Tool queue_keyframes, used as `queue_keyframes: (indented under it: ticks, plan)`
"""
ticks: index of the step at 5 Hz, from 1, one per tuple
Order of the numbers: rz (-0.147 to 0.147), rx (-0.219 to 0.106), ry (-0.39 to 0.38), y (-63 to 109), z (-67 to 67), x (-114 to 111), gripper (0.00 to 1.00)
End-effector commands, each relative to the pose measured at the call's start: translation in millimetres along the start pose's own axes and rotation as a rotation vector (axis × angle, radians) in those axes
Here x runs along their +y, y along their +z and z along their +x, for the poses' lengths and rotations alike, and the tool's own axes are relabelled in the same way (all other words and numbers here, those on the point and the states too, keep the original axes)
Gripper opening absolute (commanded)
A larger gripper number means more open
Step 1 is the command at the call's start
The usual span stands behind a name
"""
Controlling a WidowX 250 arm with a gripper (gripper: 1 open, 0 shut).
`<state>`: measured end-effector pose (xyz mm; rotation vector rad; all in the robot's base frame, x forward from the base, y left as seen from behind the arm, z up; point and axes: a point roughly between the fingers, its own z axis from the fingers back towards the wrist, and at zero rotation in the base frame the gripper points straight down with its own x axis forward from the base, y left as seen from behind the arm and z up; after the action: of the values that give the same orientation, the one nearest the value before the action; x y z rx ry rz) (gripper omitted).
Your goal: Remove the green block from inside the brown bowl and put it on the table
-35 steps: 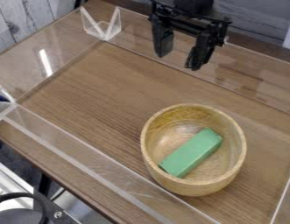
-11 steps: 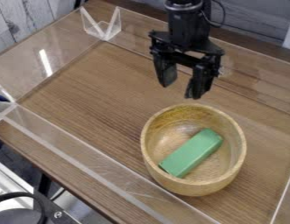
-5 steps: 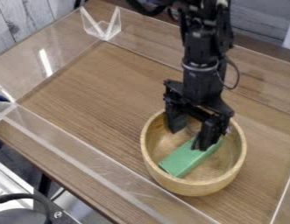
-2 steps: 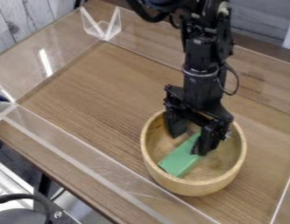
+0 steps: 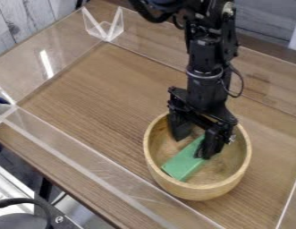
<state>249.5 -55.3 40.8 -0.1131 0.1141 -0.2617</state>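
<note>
We saw the green block (image 5: pixel 185 164) lying inside the brown bowl (image 5: pixel 198 155), running from about one o'clock down to seven. The gripper (image 5: pixel 197 135) pointed straight down into the bowl with its jaws spread wide, one finger on either side of the block's upper end, holding nothing. The bowl sat at about four o'clock on the table (image 5: pixel 97 94).

Open gripper (image 5: pixel 199 137) astride green block (image 5: pixel 185 164)

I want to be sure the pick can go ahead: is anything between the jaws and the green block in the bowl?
Nothing visible. The gripper is down inside the brown bowl, jaws open astride the green block, with no other object in the bowl.
</note>
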Motion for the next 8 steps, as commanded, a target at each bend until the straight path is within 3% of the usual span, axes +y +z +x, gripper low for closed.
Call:
queue_keyframes:
  ticks: [1,5,6,8]
  plan:
    - [0.003,-0.021,-0.011,7.0,2.4,1.7,1.0]
    - [-0.009,0.006,-0.028,6.6,-2.8,2.7,1.0]
    - [-0.009,0.011,-0.024,3.7,-2.6,3.7,0.0]
    - [-0.01,0.007,-0.018,7.7,-3.6,5.3,0.0]
